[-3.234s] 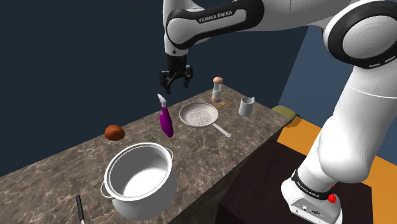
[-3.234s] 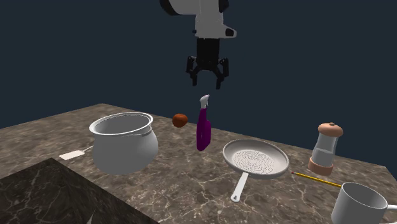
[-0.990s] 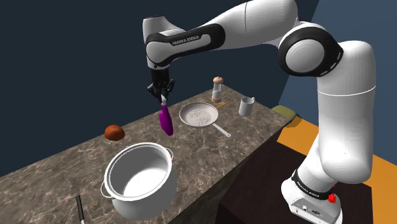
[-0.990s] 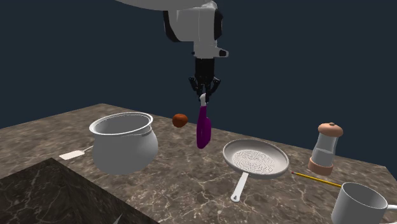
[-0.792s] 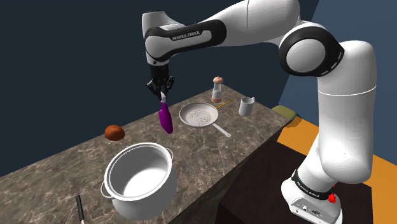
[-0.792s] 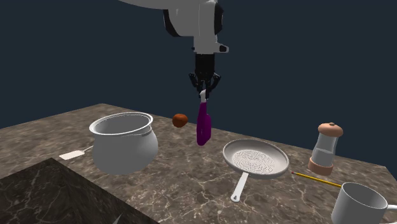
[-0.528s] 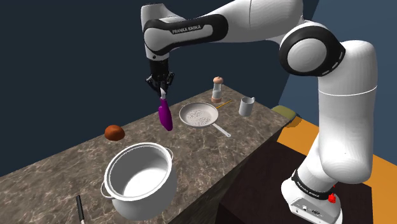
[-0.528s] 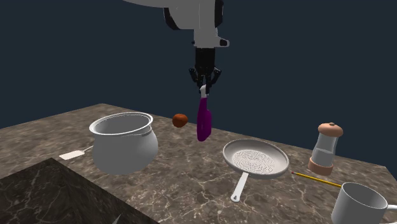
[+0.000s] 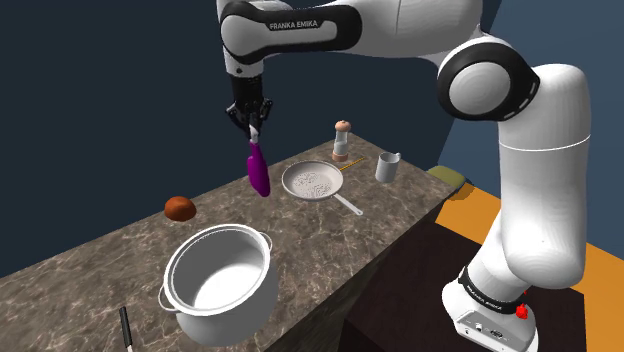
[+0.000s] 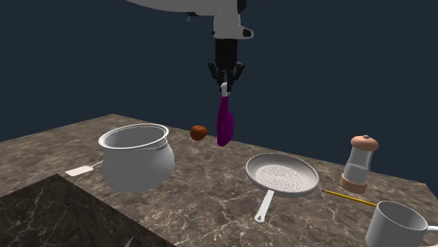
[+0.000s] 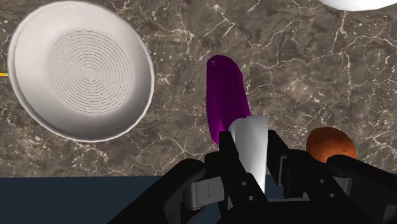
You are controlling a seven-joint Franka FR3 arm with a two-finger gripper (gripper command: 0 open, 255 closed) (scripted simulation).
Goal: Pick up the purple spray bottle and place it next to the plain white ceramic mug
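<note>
Item: purple spray bottle (image 10: 224,125).
Location: hanging clear above the counter (image 10: 196,207), well apart from the mug (image 10: 396,224).
Holder: pincer (image 10: 224,85), closed tight on the white spray head.
Step judged: carrying.
Next move: travel past the frying pan (image 10: 282,174) toward the mug, then lower the bottle upright beside it.

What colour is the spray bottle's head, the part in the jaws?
White; the spray bottle body is purple. Wrist view shows it best.

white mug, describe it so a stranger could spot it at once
On the dark marble counter, look past the frying pan to the far end in the shoulder view. The mug stands there beside the pepper grinder, the only small white cup with a handle.
</note>
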